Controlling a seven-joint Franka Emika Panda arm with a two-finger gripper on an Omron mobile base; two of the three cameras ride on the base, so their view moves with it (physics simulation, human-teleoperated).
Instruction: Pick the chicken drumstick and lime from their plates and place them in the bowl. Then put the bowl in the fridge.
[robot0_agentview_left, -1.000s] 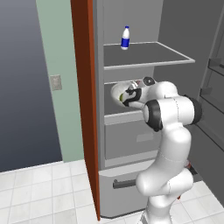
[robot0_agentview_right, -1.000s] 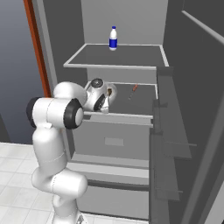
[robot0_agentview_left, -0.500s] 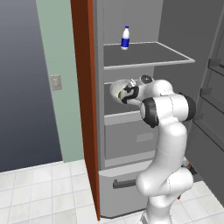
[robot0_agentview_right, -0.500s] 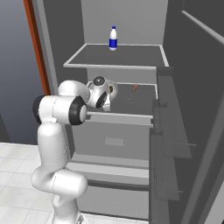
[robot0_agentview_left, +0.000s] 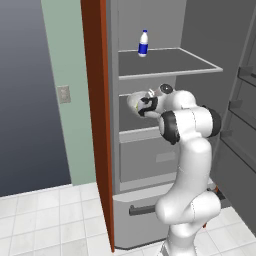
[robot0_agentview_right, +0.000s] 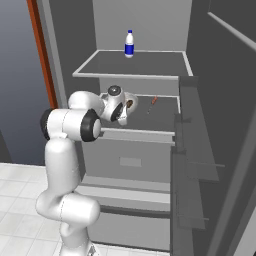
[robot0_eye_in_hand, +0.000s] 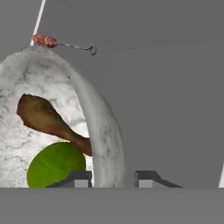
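The speckled whitish-grey bowl (robot0_eye_in_hand: 103, 131) rests on the fridge's middle shelf (robot0_agentview_right: 162, 117); it also shows at the arm's end in both base views (robot0_agentview_left: 134, 102) (robot0_agentview_right: 131, 104). Inside it lie the brown chicken drumstick (robot0_eye_in_hand: 48, 120) and, beneath it, the green lime (robot0_eye_in_hand: 54, 164). My gripper (robot0_eye_in_hand: 112, 177) straddles the bowl's rim, one fingertip inside and one outside. The outer one stands a little off the wall, so the jaws are open. In the left base view the gripper (robot0_agentview_left: 146, 105) sits at the bowl's right side. The plates are out of view.
A blue-and-white bottle (robot0_agentview_left: 143, 43) (robot0_agentview_right: 129, 44) stands on the fridge's upper shelf. A small red item with a thin metal stem (robot0_agentview_right: 153, 101) (robot0_eye_in_hand: 45, 40) lies further back on the middle shelf. The open fridge door (robot0_agentview_right: 200, 165) stands at right, a red-brown panel (robot0_agentview_left: 95, 100) at left.
The hand has edged slightly deeper along the middle shelf with the bowl. The fingers have parted a little from the rim.
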